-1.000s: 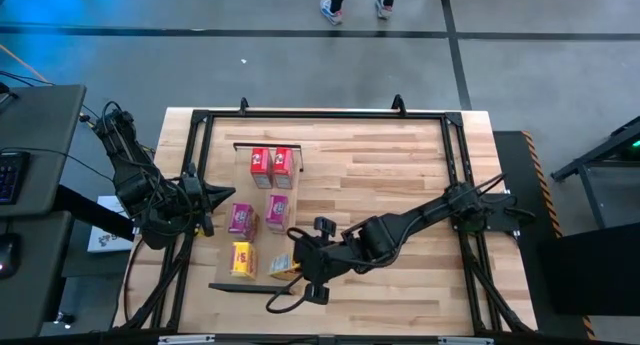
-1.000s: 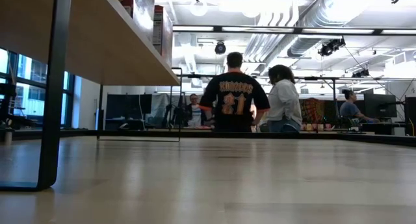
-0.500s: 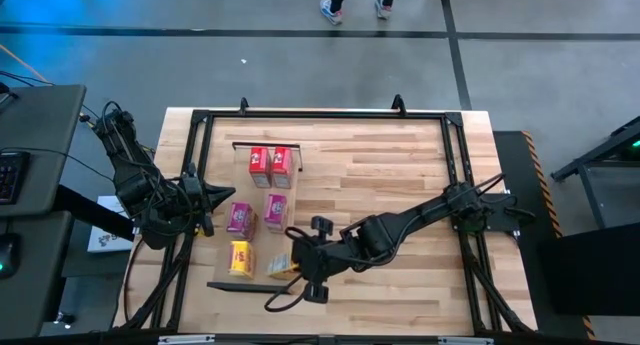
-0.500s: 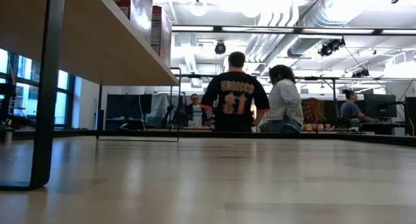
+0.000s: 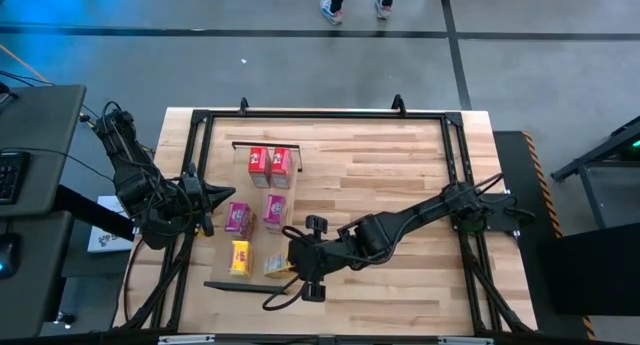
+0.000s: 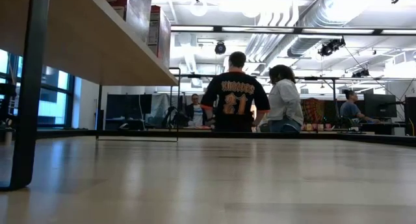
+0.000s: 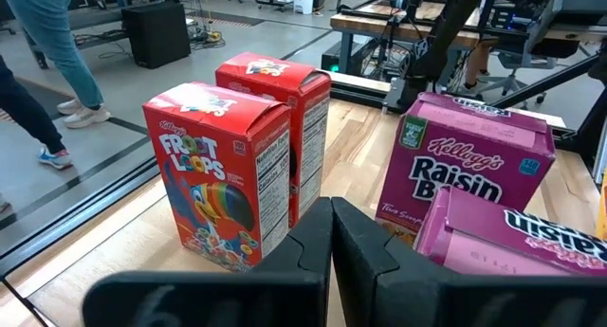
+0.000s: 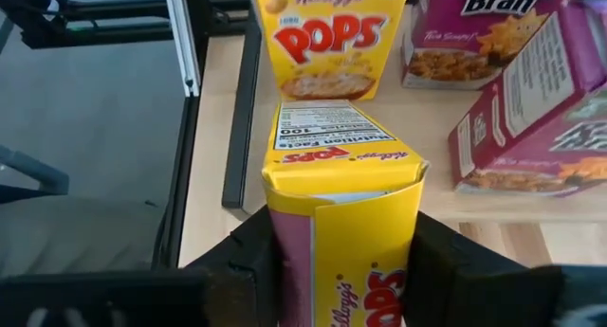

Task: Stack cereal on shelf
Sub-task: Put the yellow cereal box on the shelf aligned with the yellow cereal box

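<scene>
The pale wood shelf (image 5: 258,190) stands at the table's left, and its underside shows in the low view (image 6: 97,49). Upright on it are two red boxes (image 5: 271,161), two pink boxes (image 5: 258,215) and a yellow box (image 5: 241,257). My right gripper (image 5: 293,268) is shut on another yellow box (image 8: 341,213) at the shelf's near right corner. My left gripper (image 5: 207,200) is shut and empty beside the shelf's left edge, and the red boxes (image 7: 232,166) and pink boxes (image 7: 474,185) show ahead of it. My right gripper pinches the yellow box between its two fingers (image 8: 256,261), on two opposite sides at the end nearest the gripper (image 8: 313,242). The fingers come slanting down from the table's right. The box lies lengthwise, nutrition panel (image 8: 332,133) up, far end toward the standing yellow box (image 8: 327,33).
A black frame (image 5: 320,115) runs round the tabletop. The shelf's black rail (image 8: 242,99) and leg (image 6: 26,87) stand at its near end. Bare wood lies to the table's right (image 5: 400,175). People stand in the room beyond (image 6: 234,94).
My right gripper has gone toward the table's left with the yellow box. The shelf's near end has slid a little toward the table's left, and its leg has shifted left in the low view.
</scene>
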Robot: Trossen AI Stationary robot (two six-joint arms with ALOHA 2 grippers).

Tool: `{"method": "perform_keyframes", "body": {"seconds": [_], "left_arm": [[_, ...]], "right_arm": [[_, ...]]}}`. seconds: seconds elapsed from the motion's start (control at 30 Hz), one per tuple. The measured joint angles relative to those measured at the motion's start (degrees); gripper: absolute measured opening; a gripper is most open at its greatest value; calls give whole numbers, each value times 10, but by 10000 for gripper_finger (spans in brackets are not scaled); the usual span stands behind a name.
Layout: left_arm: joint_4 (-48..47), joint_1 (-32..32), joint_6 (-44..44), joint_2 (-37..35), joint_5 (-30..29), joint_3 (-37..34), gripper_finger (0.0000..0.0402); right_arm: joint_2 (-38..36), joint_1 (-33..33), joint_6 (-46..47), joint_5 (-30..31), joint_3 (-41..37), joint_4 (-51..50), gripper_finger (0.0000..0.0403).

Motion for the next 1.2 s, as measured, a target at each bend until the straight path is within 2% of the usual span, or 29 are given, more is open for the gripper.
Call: {"method": "perform_keyframes", "body": {"seconds": [0.7,1.2], "left_arm": [[0,0,0,0,-1,0,0],[0,0,0,6,-4,0,0]], "right_arm": [[5,-16,-42,-12,0,54,191],[29,-37,-121,-54,0,151,195]]}}
